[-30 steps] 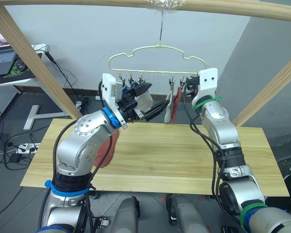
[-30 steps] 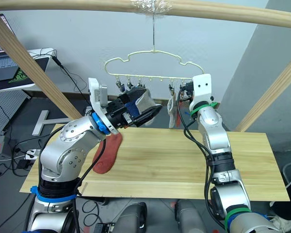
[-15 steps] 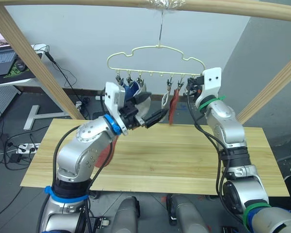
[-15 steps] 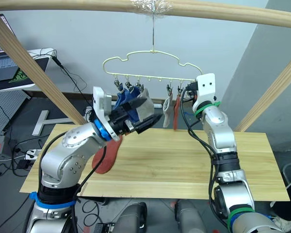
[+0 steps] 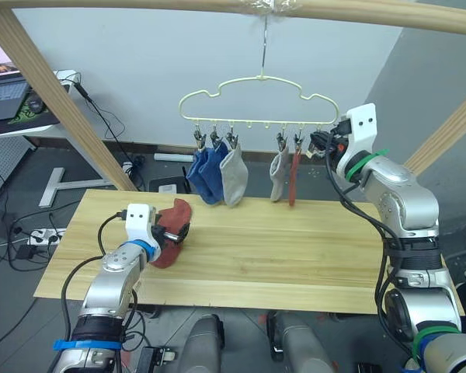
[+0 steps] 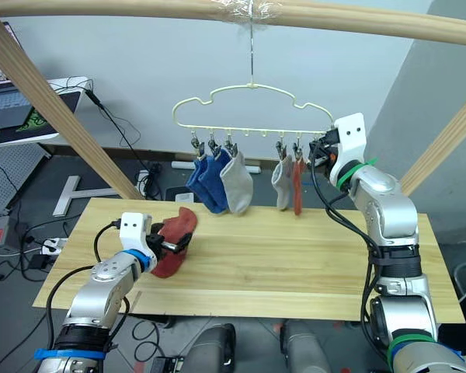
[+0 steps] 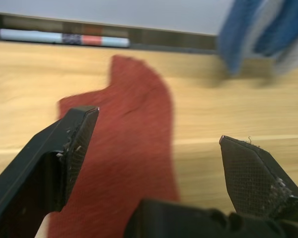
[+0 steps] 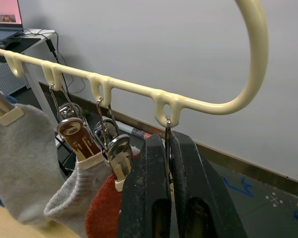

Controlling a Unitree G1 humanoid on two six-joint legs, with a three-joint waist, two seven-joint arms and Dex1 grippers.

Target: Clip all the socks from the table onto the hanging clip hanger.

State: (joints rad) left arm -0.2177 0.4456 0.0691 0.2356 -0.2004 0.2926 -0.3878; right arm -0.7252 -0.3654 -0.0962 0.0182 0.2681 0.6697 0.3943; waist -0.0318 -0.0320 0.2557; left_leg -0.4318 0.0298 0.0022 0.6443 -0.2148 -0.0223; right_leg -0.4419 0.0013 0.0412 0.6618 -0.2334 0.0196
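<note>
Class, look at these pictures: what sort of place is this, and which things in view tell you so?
Probably a robotics lab or test room, not a home: a laptop on a side desk, a power strip with loose cables on the grey floor, and a clip hanger hung from a rough wooden frame over a plank table.

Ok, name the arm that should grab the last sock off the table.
Left. The left gripper hangs open right over the rust-red sock on the table; the right gripper is up at the clip hanger, shut on its end clip.

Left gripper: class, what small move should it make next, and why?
Probably lower and close. The left gripper is open, its fingers straddling the last red sock lying on the table; the right gripper already pinches the hanger's end clip.
</note>
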